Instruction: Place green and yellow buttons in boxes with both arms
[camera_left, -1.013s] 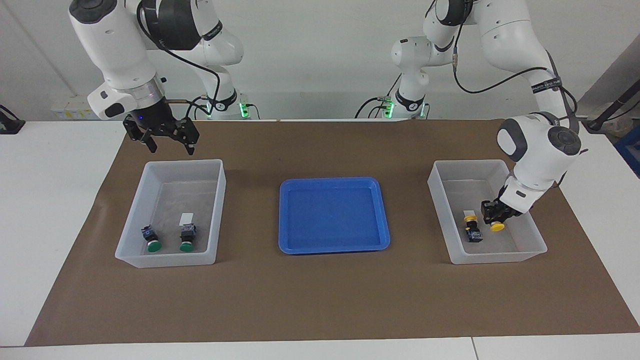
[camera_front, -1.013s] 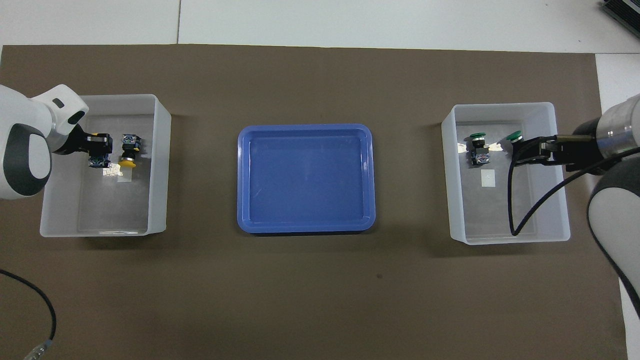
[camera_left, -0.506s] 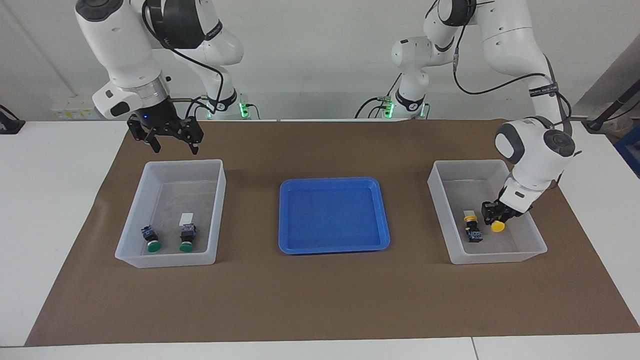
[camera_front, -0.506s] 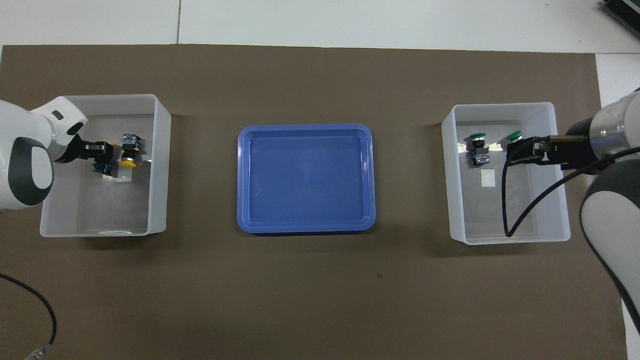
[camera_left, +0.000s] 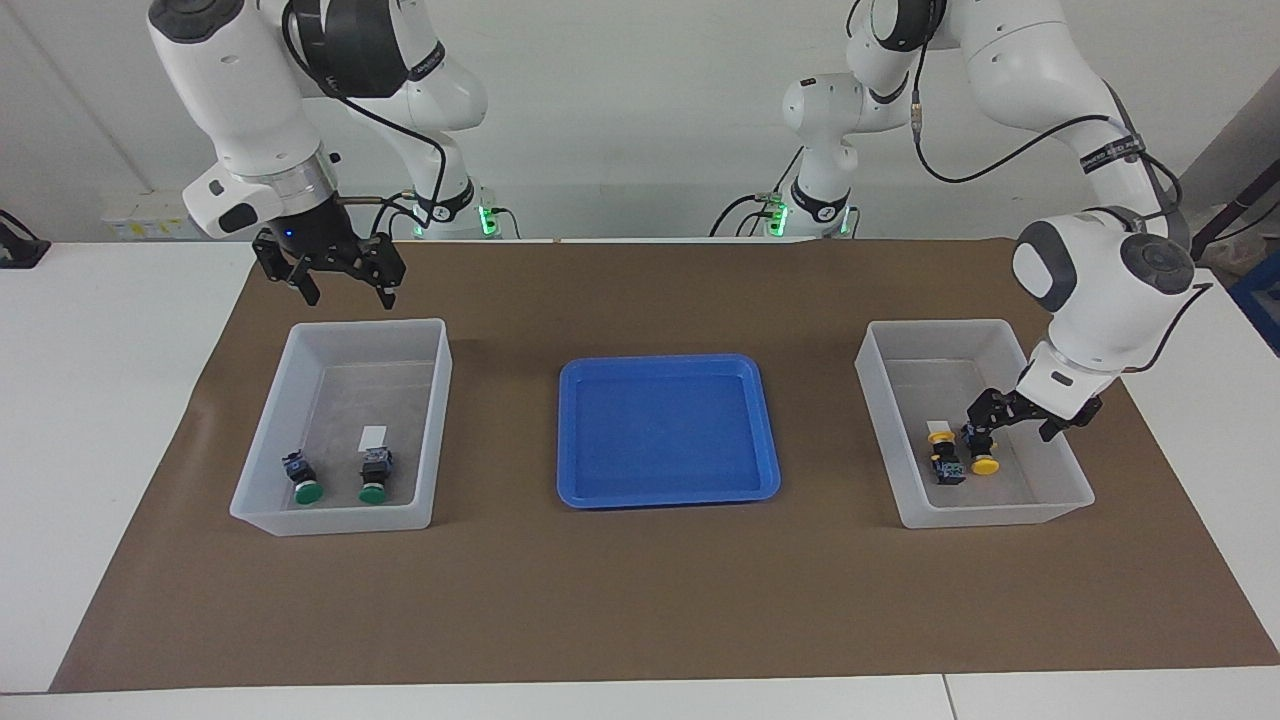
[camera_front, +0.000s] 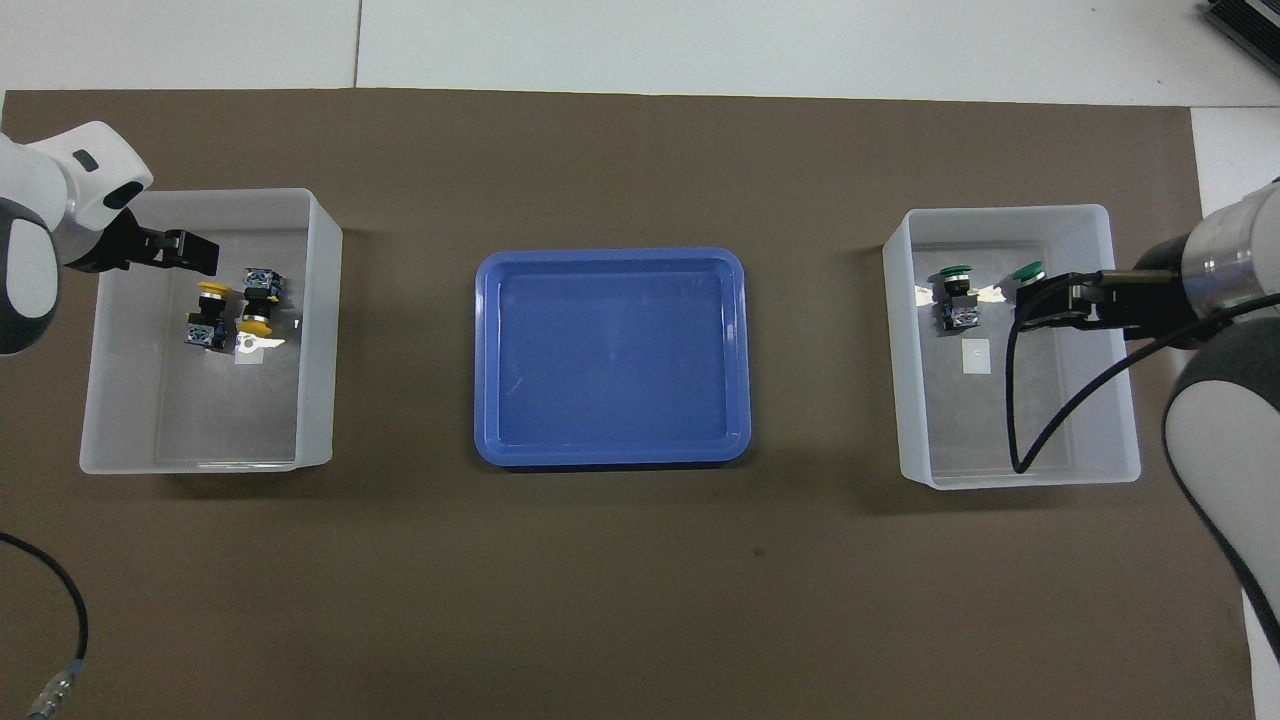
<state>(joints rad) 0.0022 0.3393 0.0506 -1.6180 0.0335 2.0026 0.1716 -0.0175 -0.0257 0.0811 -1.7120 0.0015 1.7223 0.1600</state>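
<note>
Two yellow buttons (camera_left: 940, 458) (camera_left: 983, 455) lie side by side in the clear box (camera_left: 880, 420) at the left arm's end, also in the overhead view (camera_front: 207, 317) (camera_front: 256, 306). My left gripper (camera_left: 1012, 420) (camera_front: 190, 252) is open and empty, just above them over that box (camera_front: 315, 330). Two green buttons (camera_left: 304, 482) (camera_left: 374, 480) lie in the clear box (camera_left: 265, 430) at the right arm's end. My right gripper (camera_left: 345, 295) is open and empty, raised high over that box. In the overhead view it (camera_front: 1030, 303) partly covers one green button (camera_front: 1028, 270); the other (camera_front: 955, 290) shows fully.
A blue tray (camera_left: 563, 440) (camera_front: 487, 350) sits between the two boxes on a brown mat (camera_left: 640, 600). The right arm's black cable (camera_front: 1040, 410) hangs over its box (camera_front: 1120, 350). White tabletop borders the mat.
My left gripper has opened and let go of a yellow button, which now lies beside the other one; the gripper has lifted and drawn back. The right gripper has barely moved.
</note>
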